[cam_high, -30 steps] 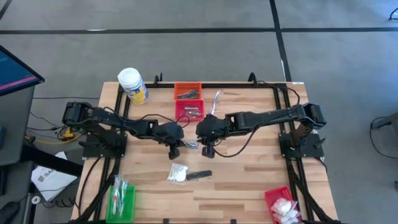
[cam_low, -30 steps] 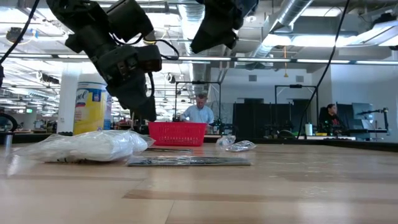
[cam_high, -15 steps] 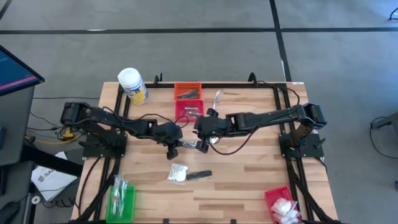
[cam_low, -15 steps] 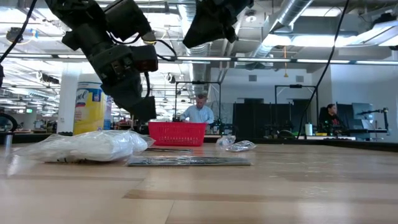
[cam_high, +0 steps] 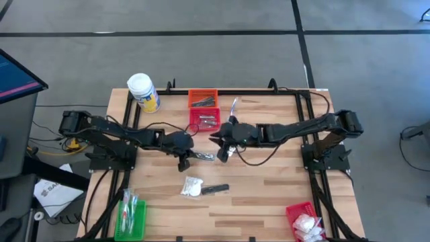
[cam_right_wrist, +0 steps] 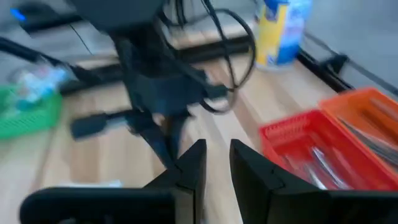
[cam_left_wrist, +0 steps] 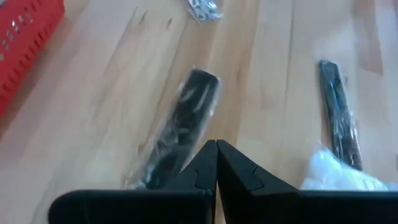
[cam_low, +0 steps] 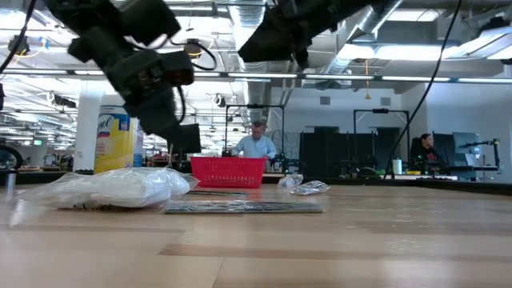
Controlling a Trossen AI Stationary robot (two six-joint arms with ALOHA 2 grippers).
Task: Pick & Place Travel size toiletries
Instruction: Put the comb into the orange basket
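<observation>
The travel size toiletries lie loose on the wooden table. A dark slim tube in a clear wrapper (cam_left_wrist: 186,118) lies just past my left gripper (cam_left_wrist: 216,155), which is shut and hangs above the table (cam_low: 188,146). Beyond it is a foil sachet (cam_left_wrist: 202,9) (cam_high: 209,157). A white packet (cam_high: 192,187) and a second dark tube (cam_high: 216,189) lie nearer the front. My right gripper (cam_right_wrist: 217,158) (cam_high: 220,142) hangs slanted near the red basket (cam_high: 205,119), with a narrow gap between its fingers.
An orange basket (cam_high: 203,99) with dark items stands behind the red one, and a clear stick (cam_high: 234,106) lies beside them. A white jar with a yellow label (cam_high: 143,93) is at the far left. A green basket (cam_high: 131,215) and another red basket (cam_high: 306,222) stand at the front corners.
My right gripper has tipped up from pointing steeply down to a shallower slant. It has drawn away from the table's middle toward the red basket at the far side. The toiletries have kept their places.
</observation>
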